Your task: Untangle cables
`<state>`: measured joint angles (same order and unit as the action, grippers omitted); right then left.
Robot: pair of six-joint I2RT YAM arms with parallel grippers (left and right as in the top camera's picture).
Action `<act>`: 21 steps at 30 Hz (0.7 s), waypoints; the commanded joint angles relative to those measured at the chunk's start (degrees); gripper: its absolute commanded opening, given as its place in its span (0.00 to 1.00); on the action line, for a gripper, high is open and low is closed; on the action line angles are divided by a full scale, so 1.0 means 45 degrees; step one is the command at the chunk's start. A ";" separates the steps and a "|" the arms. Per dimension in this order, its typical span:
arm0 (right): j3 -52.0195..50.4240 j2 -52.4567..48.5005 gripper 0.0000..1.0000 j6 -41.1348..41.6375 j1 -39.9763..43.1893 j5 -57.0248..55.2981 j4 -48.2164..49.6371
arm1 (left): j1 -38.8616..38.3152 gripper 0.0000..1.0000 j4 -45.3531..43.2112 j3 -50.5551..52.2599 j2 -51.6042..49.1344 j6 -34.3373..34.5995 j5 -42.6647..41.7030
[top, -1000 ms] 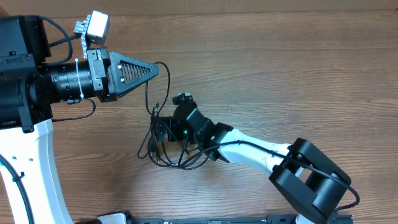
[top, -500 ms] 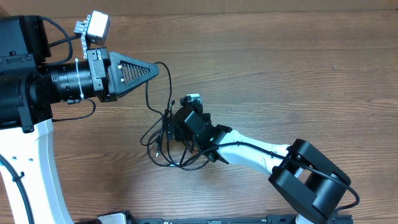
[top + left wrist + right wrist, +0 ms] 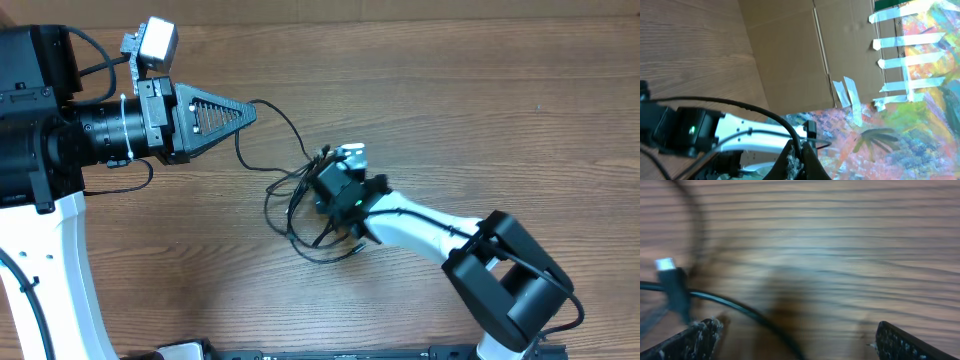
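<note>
At the left of the table [image 3: 480, 90], the left gripper [image 3: 243, 110] is pinched tight on one strand of the cables [image 3: 292, 195]. The strand trails right into a loose mid-table tangle, where the right gripper [image 3: 795, 330] is spread wide, gripping nothing.

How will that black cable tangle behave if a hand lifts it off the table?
Probably floppy: the cables lie in loose curling loops. Likely light, since the strands are thin beside the left hand. They may snag rather than slide free, as loops cross each other.
</note>
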<state>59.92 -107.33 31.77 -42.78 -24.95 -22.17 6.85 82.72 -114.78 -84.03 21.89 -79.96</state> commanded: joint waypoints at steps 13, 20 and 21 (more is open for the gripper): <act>-0.0019 -0.0034 1.00 -0.0044 0.3585 0.2676 -0.1525 | 0.0058 0.04 -0.0044 -0.0102 0.0112 -0.0253 0.1195; 0.0520 -0.0029 1.00 -0.1287 0.5090 0.5974 -0.1943 | -0.0092 0.04 0.0476 -0.0097 0.0112 -0.1501 0.3206; 0.0763 -0.0029 1.00 -0.1559 0.5323 0.6829 -0.2176 | -0.0180 0.04 0.0690 -0.0097 0.0112 -0.1739 0.3696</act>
<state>61.98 -106.76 28.27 -21.50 -7.84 -30.65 6.79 84.62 -114.78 -84.03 19.16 -70.13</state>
